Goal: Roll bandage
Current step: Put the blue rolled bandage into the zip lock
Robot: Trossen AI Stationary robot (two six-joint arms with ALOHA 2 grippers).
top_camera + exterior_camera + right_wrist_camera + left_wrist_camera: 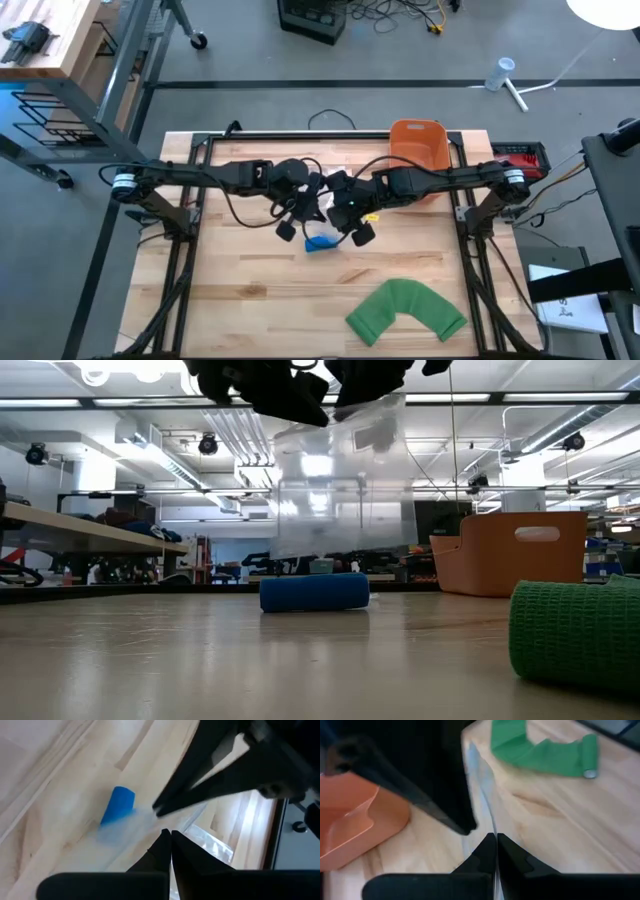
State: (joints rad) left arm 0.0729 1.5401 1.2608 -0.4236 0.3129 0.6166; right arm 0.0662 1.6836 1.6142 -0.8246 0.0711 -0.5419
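low view shows you the blue roll [314, 592] lying on the table directly below both claws, its long axis flat and running across the picture, touching neither claw. between them hangs a clear bag [340, 480], pinched at its top edge. in the high view the roll [321, 242] sits just below the left claw, slightly nearer to it than to the right claw, so neither arm has a much shorter drop.

the right wrist view gives you what the others don't: the right claw's tips closed together on the clear film, with the roll [118, 805] ahead of them on the bare wood. the left wrist view shows the left claw [496, 851] closed on the film too, and beyond it the green bandage [540, 751], well apart, and the orange bin [355, 820].
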